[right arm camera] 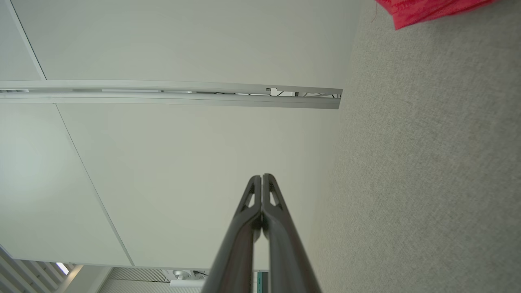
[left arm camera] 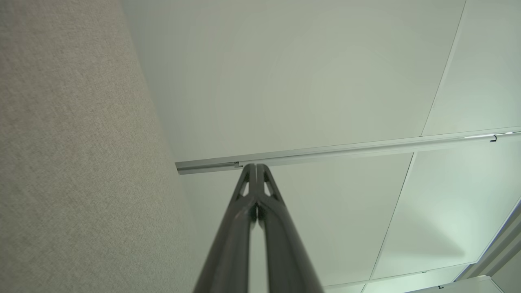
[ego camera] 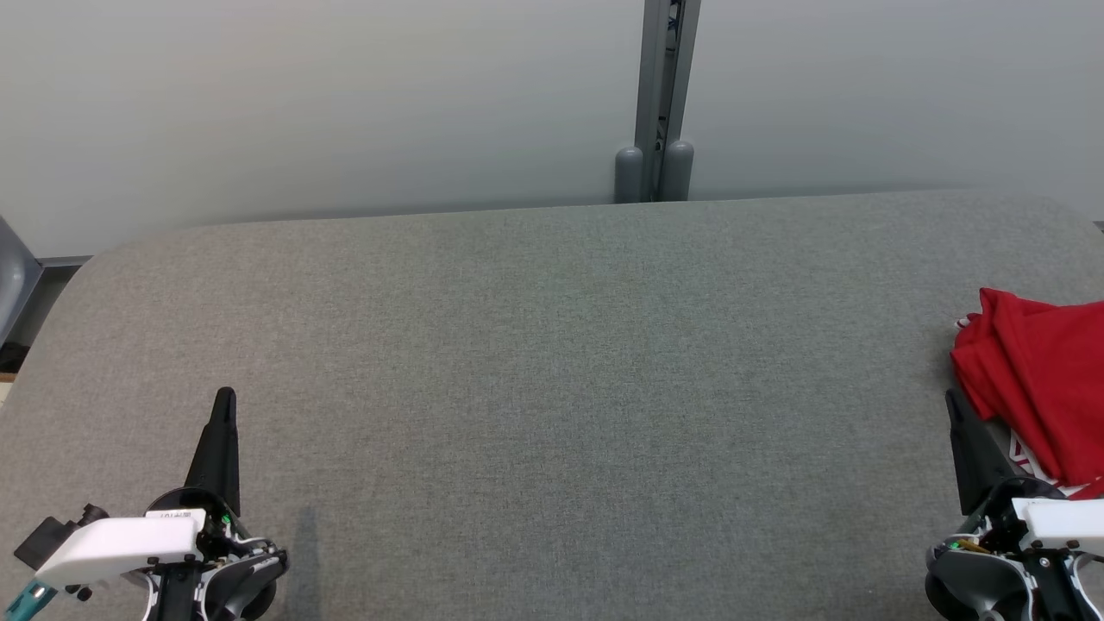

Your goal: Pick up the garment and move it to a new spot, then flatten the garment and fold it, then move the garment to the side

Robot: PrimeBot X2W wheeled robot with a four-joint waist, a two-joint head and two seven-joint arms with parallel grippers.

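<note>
The garment is red cloth with a white printed patch, bunched up at the right edge of the grey table. A corner of the garment shows at the top of the right wrist view. My right gripper is shut and empty, its tip just left of the garment's near edge. At the lower left my left gripper is shut and empty over bare tabletop, far from the garment. In the wrist views the left gripper and the right gripper both show their fingers pressed together.
A pale wall runs behind the table, with a grey upright post at its middle. The table's far corners are rounded. A grey object stands off the table's left edge.
</note>
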